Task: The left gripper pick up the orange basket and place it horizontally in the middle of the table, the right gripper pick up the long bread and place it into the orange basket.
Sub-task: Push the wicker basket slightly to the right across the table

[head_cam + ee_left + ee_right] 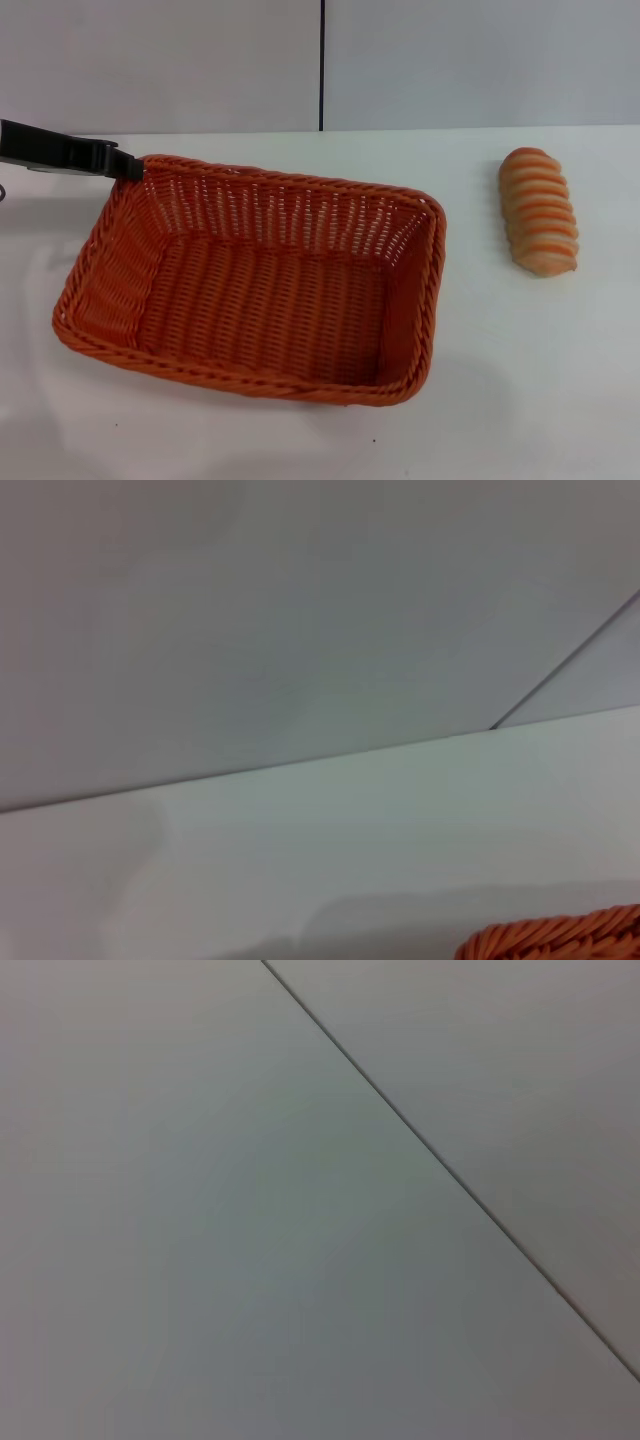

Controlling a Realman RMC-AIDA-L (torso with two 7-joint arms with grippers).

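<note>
The orange basket [262, 275] lies open side up on the white table [520, 380], left of centre in the head view and a little askew. My left gripper [128, 166] reaches in from the left edge, its black fingers opening at the braided rim at the basket's far left corner. A strip of that rim [560, 938] shows in the left wrist view. The long bread [539, 211], banded orange-brown and cream, rests on the table to the right, well apart from the basket. My right gripper is out of view.
A grey wall with a dark vertical seam [322, 65] stands behind the table. Bare tabletop lies between basket and bread and along the front edge. The right wrist view holds only a plain grey surface crossed by a thin line [450, 1170].
</note>
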